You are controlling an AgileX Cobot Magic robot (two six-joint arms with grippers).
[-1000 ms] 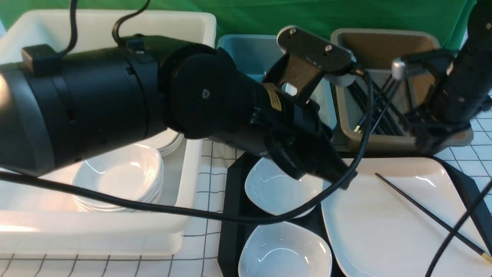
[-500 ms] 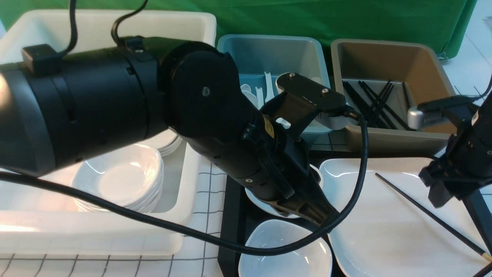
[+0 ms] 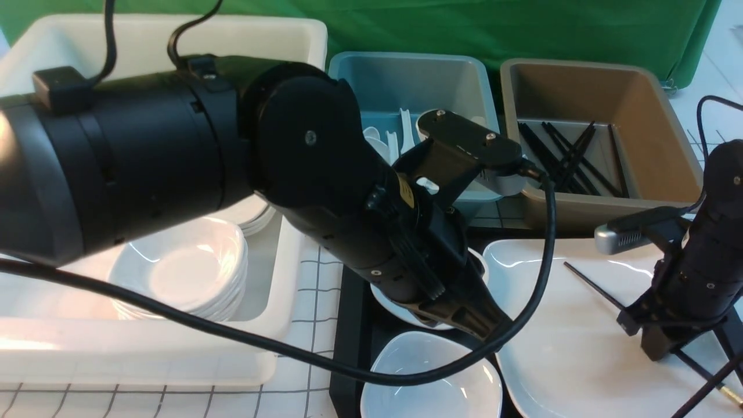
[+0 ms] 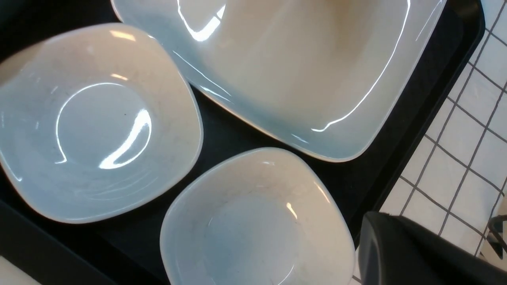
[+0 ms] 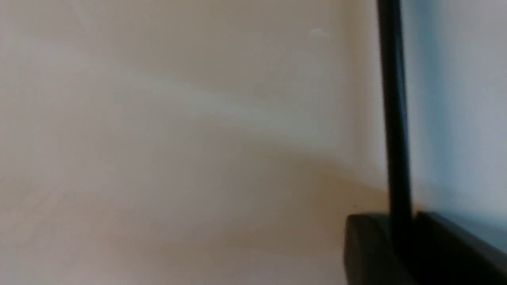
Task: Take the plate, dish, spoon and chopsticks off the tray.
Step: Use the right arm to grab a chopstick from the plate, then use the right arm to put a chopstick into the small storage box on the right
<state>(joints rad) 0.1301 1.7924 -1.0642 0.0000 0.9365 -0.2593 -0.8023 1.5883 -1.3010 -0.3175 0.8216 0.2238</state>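
Right jaws: closing on the chopstick (image 3: 592,284), which runs straight in between the two fingers in the right wrist view
Right gripper (image 3: 656,347): pointing down onto the right part of the plate (image 3: 551,360)
Left jaws: closed, nothing between them
Left gripper (image 3: 492,330): well above the tray (image 3: 348,325), its tip between the two small dishes and the plate
Chopstick: lying slantwise on the plate, far end free, pale gold end past the gripper at the near right
Plate: on the tray's right side, filling most of it
Far dish (image 3: 388,302): on the tray, left of the plate, mostly hidden under the left arm (image 3: 174,157)
Near dish (image 3: 429,377): on the tray, just in front of the far dish, apart from it
Blue tub (image 3: 406,81): behind the tray, white spoons (image 3: 386,145) inside
Brown tub (image 3: 580,87): right of the blue tub, loose black sticks (image 3: 566,159) inside
White bin (image 3: 174,35): left of the tray, stacks of small dishes (image 3: 180,273) inside
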